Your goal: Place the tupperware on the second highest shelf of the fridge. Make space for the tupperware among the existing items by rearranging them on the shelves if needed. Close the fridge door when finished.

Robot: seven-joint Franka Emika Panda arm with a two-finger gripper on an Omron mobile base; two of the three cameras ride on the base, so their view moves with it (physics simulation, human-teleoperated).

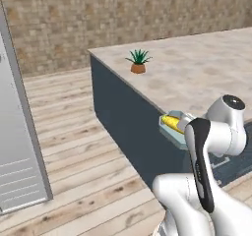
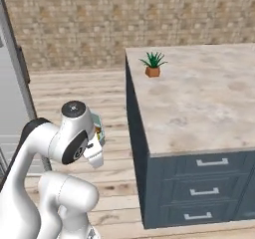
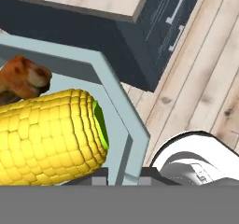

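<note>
The pale blue-teal tupperware [image 3: 122, 120] hangs in the air beside the island, with a yellow corn cob [image 3: 51, 136] and a brown lump [image 3: 23, 76] inside. My gripper [image 3: 123, 180] is shut on the tub's near wall, one dark fingertip on each side. From the left base view the tupperware [image 1: 171, 125] pokes out left of my wrist, level with the counter edge. The right base view catches a sliver of the tupperware [image 2: 98, 129] behind the arm. A grey face of the fridge [image 1: 17, 146] stands at far left. Its shelves and stored items are out of view.
A dark blue island [image 2: 199, 193] with a pale stone top [image 1: 197, 73] stands to my right, carrying a small potted plant [image 1: 138, 61]. Its drawers [image 3: 175, 20] have pale handles. Wooden floor [image 1: 83, 181] lies open between island and fridge [image 2: 10, 103]; a brick wall [image 2: 124, 19] is behind.
</note>
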